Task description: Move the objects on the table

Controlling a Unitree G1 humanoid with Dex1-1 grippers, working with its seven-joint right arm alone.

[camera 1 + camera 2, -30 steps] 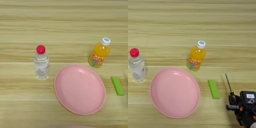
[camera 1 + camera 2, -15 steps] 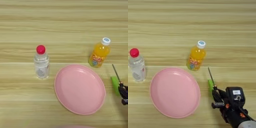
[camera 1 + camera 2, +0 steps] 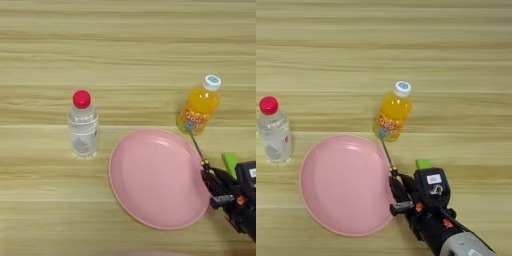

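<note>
- I see the screwdriver (image 3: 387, 152) held in the gripper (image 3: 398, 192), whose black fingers are closed on its handle; the thin shaft points up and away, its tip near the base of the juice bottle (image 3: 393, 112).
- The green block (image 3: 423, 164) lies on the table (image 3: 456, 75) just right of the plate (image 3: 341, 185), mostly hidden behind the gripper.
- The gripper sits over the plate's right rim.
- A red-capped clear bottle (image 3: 83, 125) stands upright left of the plate.
</note>
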